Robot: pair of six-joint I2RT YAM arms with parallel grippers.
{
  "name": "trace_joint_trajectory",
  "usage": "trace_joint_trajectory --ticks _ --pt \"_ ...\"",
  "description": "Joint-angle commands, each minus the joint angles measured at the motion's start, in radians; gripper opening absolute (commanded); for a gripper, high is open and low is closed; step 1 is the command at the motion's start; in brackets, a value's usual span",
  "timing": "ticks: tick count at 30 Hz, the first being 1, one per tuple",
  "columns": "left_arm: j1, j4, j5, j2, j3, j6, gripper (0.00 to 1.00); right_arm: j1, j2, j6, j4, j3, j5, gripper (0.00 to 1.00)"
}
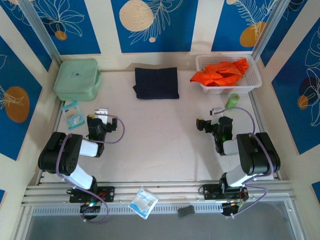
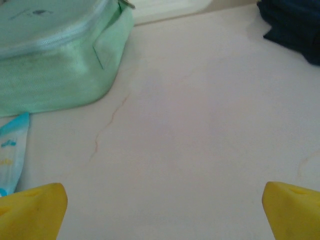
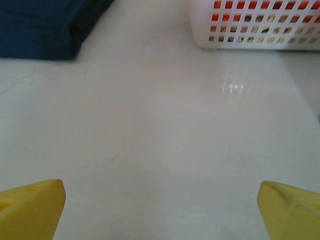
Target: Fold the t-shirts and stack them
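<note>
From the top view, you see the navy shirt (image 1: pixel 156 83) folded flat at the far middle of the table (image 1: pixel 160 150), between the case (image 1: pixel 76 79) on the left and the basket (image 1: pixel 230 89) on the right. The orange shirt (image 1: pixel 221 72) lies crumpled in the basket. The left gripper (image 1: pixel 102 120) and right gripper (image 1: pixel 212 121) sit over bare table, well apart from both shirts.

At the left wrist, you see both yellow fingertips (image 2: pixel 35 210) in the lower corners, spread fully wide, gripping nothing. The case lies ahead left with a packet (image 2: pixel 12 150) beside it. A corner of the navy shirt shows at the far right.

At the right wrist, the fingertips (image 3: pixel 30 207) stand equally wide, with only bare table between them. The navy shirt lies ahead left. The basket stands ahead right, orange showing through its mesh.
</note>
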Motion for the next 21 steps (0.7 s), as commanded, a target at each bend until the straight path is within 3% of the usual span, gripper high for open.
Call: trace_joint_trajectory --ticks 1,4,21 --pt "0.028 -0.031 0.067 -0.017 0.028 -0.028 0.99 -0.076 -0.007 0.074 -0.045 0.088 -0.143 0.99" --pt "0.027 -0.028 0.065 -0.015 0.027 -0.026 0.99 -0.048 -0.011 0.052 -0.073 0.098 -0.083 0.99" --pt "0.049 -0.046 0.110 -0.018 0.033 -0.037 0.99 -0.046 -0.012 0.051 -0.067 0.095 -0.084 0.99"
